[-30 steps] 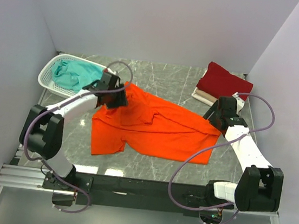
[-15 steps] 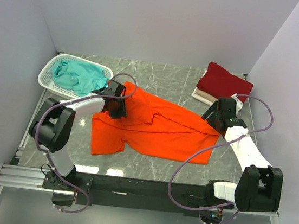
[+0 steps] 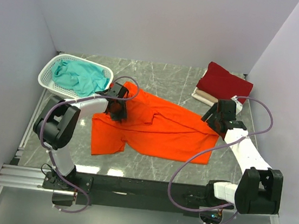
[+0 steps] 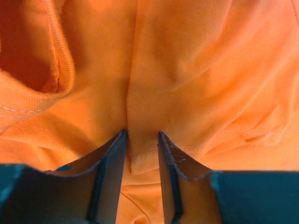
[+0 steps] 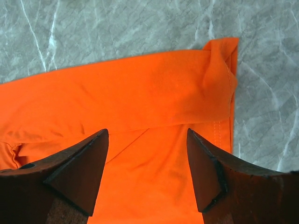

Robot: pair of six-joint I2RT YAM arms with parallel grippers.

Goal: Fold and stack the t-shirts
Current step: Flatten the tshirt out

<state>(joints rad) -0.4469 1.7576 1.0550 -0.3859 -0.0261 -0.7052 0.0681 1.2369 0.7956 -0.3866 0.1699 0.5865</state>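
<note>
Orange t-shirt point(image 3: 153, 129) rumpled mid-surface point(image 3: 169, 81); left claw point(image 4: 141, 135) narrow-set astride a hem fold, grip cannot be told; right claw point(image 5: 147, 133) open over its right corner; risk: thin bite slips on lifting.

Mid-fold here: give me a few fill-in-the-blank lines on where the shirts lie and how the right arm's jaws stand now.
The teal t-shirt lies in the basket at the far ____. The dark red t-shirt is stacked on the cream-white t-shirt at the far ____. The right gripper holds its jaws ____ above the orange t-shirt.
Missing: left; right; open.
</note>
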